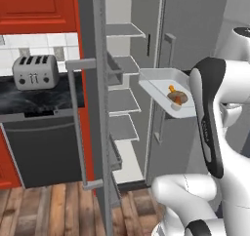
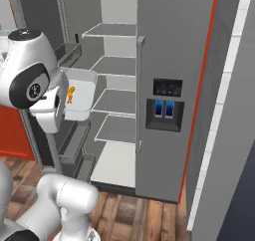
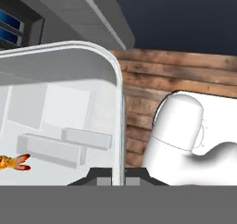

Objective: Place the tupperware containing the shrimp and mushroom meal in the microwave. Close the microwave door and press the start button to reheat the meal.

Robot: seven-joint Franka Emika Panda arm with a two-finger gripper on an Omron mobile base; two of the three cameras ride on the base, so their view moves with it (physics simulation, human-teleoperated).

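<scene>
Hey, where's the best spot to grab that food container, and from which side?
Grip the tupperware by its thin flared rim, coming in from the side with one finger inside the wall and one outside. The gripper is pinched there now, which probably keeps the tray level and the shrimp clear.

Silver toaster (image 1: 34,72) left of open fridge (image 2: 174,85)

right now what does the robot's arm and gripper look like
The arm is glossy white with rounded, bulbous links and dark grey-black bands at the joints; one round joint cap carries a small ringed disc. No cables or sleeves show. The gripper has two small dark finger tips, seen in the hand view.
</scene>
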